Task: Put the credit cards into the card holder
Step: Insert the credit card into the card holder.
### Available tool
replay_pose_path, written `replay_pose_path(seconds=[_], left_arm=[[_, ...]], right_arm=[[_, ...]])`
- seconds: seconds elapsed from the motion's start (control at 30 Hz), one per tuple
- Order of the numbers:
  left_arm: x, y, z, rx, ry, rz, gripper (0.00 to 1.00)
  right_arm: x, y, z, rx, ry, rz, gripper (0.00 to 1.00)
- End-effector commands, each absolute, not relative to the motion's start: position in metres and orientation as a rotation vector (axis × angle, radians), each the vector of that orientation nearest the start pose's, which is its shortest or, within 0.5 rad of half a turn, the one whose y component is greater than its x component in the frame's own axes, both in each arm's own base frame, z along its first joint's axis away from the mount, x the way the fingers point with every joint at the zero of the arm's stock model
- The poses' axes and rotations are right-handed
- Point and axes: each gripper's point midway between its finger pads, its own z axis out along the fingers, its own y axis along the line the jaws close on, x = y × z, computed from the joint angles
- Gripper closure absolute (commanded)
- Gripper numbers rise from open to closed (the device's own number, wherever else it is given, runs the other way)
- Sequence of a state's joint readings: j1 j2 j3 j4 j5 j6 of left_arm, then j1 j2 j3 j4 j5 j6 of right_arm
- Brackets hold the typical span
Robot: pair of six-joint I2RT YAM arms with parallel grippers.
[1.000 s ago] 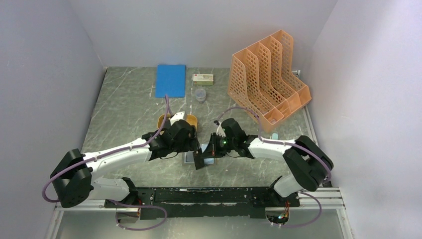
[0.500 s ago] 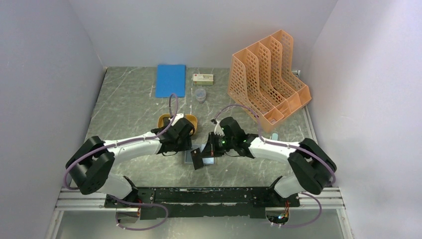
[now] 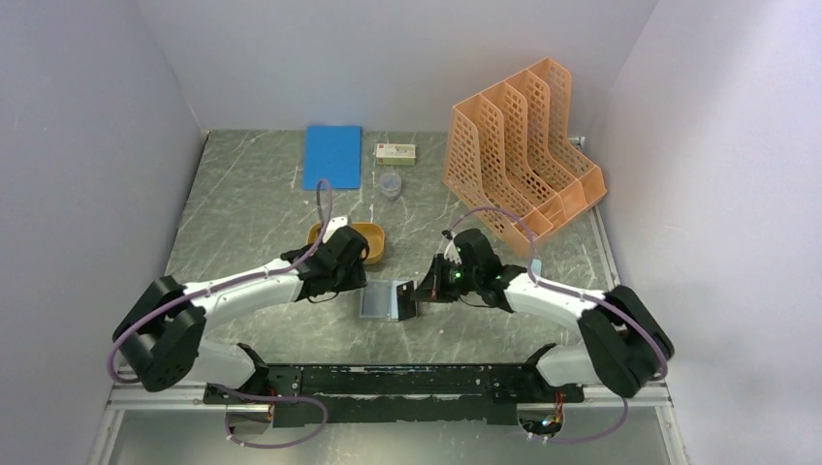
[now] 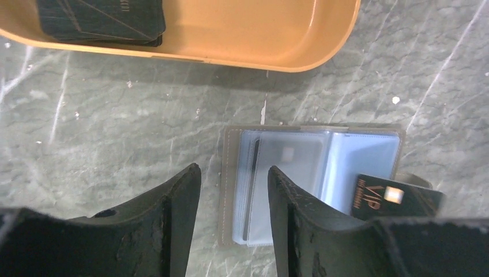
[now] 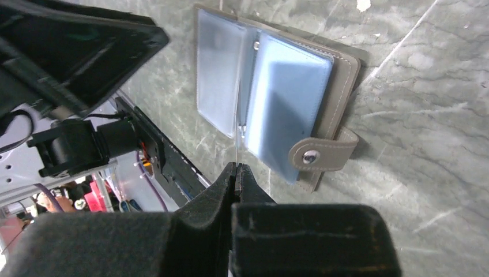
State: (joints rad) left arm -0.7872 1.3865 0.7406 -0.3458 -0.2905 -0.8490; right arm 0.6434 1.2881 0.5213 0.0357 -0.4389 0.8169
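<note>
Pulling back, our L gripper (image 4: 233, 173) has quit the card holder (image 4: 311, 167): jaws half-narrowed, empty, just left of it. R gripper (image 5: 236, 170) stays pinched on a black credit card. That card (image 4: 395, 199) overlaps holder's right edge; whether it's seated, we can't tell. Spare cards (image 4: 98, 20) wait beyond holder in tray (image 4: 259, 34).

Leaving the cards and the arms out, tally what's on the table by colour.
Orange: 2 (file rack, oval tray)
Blue: 1 (notebook)
Grey-brown: 1 (card holder)
White: 1 (small box)
Clear: 1 (small cup)
Pale teal: 1 (small item)
Total: 7

Left hand (image 4: 233, 168) withdrawn from card holder (image 3: 380, 302).
</note>
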Motion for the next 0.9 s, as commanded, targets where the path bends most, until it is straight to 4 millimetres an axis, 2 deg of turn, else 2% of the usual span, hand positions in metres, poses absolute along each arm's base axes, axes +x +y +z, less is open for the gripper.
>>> replay_pose_path(seconds=[0.0,0.27,0.53,0.87], left_arm=[[0.232,-0.189,0.053,-0.224,2.496,-0.241,0.48],[0.216,-0.166,0.031,-0.278,2.543,-0.199,0.48],[0.209,-0.164,0.017,-0.280,2.582,-0.200,0.48],[0.205,-0.163,0.009,-0.273,2.601,-0.196,0.50]], right_arm=[[0.193,0.288,0.076,-0.042,2.537,1.308,1.00],[0.196,0.298,0.068,-0.047,2.565,1.361,1.00],[0.194,0.298,0.061,-0.039,2.584,1.363,1.00],[0.197,0.290,0.058,0.000,2.576,1.306,1.00]])
